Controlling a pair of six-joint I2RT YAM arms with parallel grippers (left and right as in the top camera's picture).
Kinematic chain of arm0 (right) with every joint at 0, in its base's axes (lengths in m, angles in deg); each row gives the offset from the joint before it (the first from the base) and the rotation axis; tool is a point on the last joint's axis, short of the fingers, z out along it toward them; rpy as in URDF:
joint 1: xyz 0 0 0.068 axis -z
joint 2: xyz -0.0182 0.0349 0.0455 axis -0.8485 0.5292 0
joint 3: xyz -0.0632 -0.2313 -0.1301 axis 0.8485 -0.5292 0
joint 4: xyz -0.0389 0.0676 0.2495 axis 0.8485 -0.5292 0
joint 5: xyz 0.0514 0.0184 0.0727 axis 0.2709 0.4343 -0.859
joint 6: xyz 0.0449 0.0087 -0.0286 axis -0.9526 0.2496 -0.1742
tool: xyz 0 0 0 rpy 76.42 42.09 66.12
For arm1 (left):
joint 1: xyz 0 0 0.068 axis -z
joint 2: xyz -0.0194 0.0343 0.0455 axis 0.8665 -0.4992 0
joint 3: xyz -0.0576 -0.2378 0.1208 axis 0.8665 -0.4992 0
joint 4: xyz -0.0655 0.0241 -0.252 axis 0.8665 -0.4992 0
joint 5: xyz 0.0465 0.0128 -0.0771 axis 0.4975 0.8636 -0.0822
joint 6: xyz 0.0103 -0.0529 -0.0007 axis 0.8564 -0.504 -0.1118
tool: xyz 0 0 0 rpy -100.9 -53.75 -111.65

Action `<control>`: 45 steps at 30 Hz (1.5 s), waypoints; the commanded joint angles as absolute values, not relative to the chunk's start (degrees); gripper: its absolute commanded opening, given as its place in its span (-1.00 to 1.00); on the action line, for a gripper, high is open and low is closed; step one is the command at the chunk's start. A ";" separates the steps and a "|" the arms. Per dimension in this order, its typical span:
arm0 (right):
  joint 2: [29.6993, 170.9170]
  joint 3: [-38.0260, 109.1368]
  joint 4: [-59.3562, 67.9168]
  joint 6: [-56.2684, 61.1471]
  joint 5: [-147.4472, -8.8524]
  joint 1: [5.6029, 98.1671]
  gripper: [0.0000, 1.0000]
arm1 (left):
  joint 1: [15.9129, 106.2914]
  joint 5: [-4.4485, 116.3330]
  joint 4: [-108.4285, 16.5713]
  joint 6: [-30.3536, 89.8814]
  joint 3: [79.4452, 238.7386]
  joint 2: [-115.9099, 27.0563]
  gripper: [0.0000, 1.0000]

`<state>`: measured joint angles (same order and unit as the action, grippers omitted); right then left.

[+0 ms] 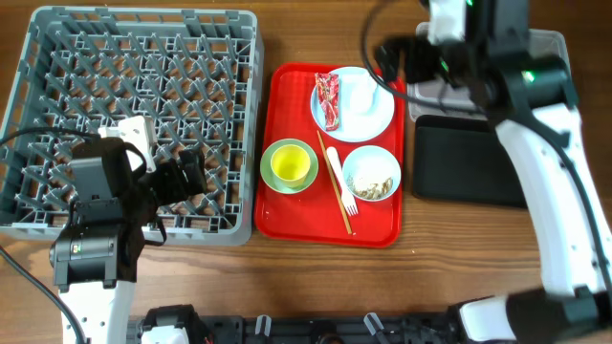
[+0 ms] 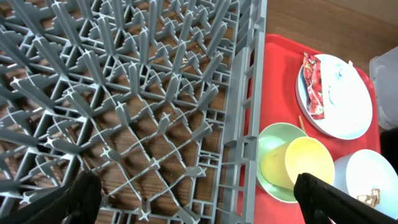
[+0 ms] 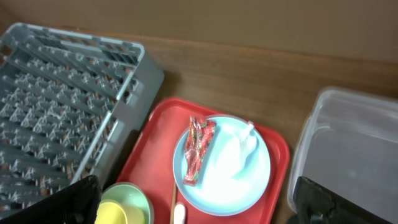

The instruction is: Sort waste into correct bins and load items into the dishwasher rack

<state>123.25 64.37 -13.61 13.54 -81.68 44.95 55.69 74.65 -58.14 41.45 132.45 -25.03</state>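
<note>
The grey rack point(image 1: 134, 115) fills the left. My left gripper point(image 2: 199, 199) hovers open and empty over its front right part point(image 2: 155, 93). A yellow-green cup point(image 1: 290, 164) stands in a green bowl point(image 2: 273, 140). The pale blue plate point(image 1: 352, 103) holds a red wrapper point(image 3: 198, 149) and a white tissue point(image 3: 239, 146). A white bowl point(image 1: 371, 174) holds beige scraps. A fork point(image 1: 339, 177) and chopsticks point(image 1: 335, 191) lie between the bowls. My right gripper point(image 3: 199, 199) is open and empty above the gap between the plate and the clear tub. The black tray point(image 1: 464, 158) and the clear tub point(image 3: 348, 143) are at right.
All dishes and waste sit on a red serving tray point(image 1: 287, 215) between the rack and the bins. My right arm point(image 1: 535, 105) crosses over the clear tub and the black tray. Bare wooden table point(image 1: 316, 277) runs along the front.
</note>
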 commanded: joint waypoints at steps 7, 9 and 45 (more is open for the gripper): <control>154.76 70.47 -11.36 -1.58 -76.11 42.85 0.54 | 55.32 73.95 -58.11 41.12 133.52 -24.88 1.00; 157.89 70.32 -11.62 -3.37 -76.13 42.78 0.54 | 55.32 73.95 -58.11 41.12 133.52 -24.88 1.00; 154.48 67.91 -14.72 1.11 -72.65 35.26 0.28 | 55.32 73.97 -58.77 41.14 133.52 -24.88 1.00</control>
<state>150.20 68.66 -15.36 3.79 -76.00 37.03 55.69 74.63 -58.73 41.45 132.47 -25.01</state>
